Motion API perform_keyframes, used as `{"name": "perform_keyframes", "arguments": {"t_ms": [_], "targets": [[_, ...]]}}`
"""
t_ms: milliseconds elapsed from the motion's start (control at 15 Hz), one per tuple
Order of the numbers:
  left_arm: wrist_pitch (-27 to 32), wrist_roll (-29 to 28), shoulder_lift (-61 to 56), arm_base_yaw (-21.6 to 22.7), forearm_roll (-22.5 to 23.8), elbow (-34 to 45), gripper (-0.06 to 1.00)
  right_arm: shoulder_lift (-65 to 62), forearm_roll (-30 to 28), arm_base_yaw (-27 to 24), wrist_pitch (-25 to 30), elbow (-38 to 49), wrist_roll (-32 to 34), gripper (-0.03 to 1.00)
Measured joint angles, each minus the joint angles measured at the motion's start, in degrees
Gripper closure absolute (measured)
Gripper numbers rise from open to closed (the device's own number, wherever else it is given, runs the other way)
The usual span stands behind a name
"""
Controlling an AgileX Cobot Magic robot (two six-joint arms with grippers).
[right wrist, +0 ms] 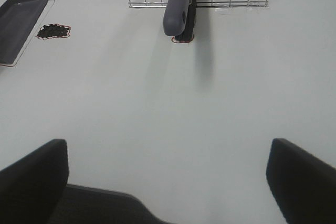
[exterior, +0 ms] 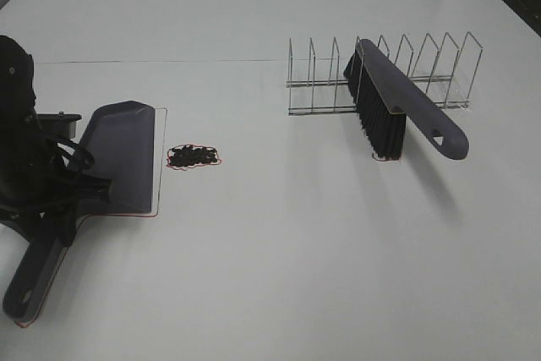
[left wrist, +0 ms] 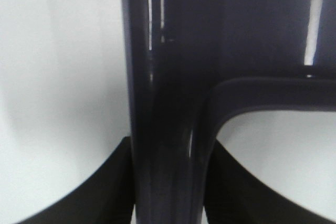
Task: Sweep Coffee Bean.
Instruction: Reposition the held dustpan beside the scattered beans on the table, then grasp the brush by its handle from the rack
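On the white table [exterior: 296, 259], seen from the high camera, one small pile of coffee beans [exterior: 194, 156] is lying at about 9 o'clock from the table's middle. The beans are too tiny and too close together to count.

One dark dustpan [exterior: 122, 154] is sitting just beside the pile, at its 9 o'clock. Its open edge is facing the beans but not touching them. The left gripper [exterior: 63, 188] is pinching the dustpan where the pan joins the handle. In the left wrist view its two fingers [left wrist: 105, 187] are pressing on both sides of the dustpan [left wrist: 168, 51].

One brush [exterior: 406, 107] is leaning in one wire rack [exterior: 439, 73], well apart from the beans, at their 3 o'clock. Its black bristles are pointing down at the table and its handle is sticking out toward 5 o'clock.

The right gripper [right wrist: 168, 182] is hanging over bare table with its two fingers [right wrist: 31, 182] spread wide, and it is holding nothing. From there the brush [right wrist: 178, 3] is at about 11 o'clock and the beans [right wrist: 52, 31] at 10 o'clock.
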Motion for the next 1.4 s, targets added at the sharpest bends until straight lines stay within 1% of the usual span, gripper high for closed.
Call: {"name": "perform_keyframes", "arguments": {"t_ms": [333,400,600,733,1000,1133,1267,1333,1400], "targets": [[1.26,-0.23,-8.37,0.00,4.41,0.29,0.61,0.00,0.00,0.00,0.00,0.00,0.00,0.02],[2.29,-0.23,-9.57,0.00,5.39,0.29,0.61,0.00,0.00,0.00,0.00,0.00,0.00,0.02],[5.16,-0.23,-10.03,0.00,5.79,0.29,0.61,0.00,0.00,0.00,0.00,0.00,0.00,0.02],[5.21,-0.23,-10.03,0.00,4.64,0.29,0.61,1.83,-0.80,0.00,-0.06,-1.43,0.00,0.02],[5.21,-0.34,-10.03,0.00,2.29,0.29,0.61,14.61,-1.89,0.00,-0.46,-7.45,0.06,0.02],[5.21,-0.40,-10.03,0.00,2.12,0.29,0.61,20.34,-1.89,0.00,-0.52,-10.71,0.06,0.02],[5.21,-0.40,-10.03,0.00,2.06,0.29,0.61,28.02,-1.95,0.00,-0.46,-15.70,0.06,0.02],[5.21,-0.34,-10.03,0.00,1.49,0.29,0.61,35.07,-1.95,0.00,0.23,-21.31,0.06,0.02],[5.21,-0.34,-10.03,0.00,1.49,0.29,0.61,36.73,-1.95,0.00,0.46,-22.86,0.06,0.02]]}}
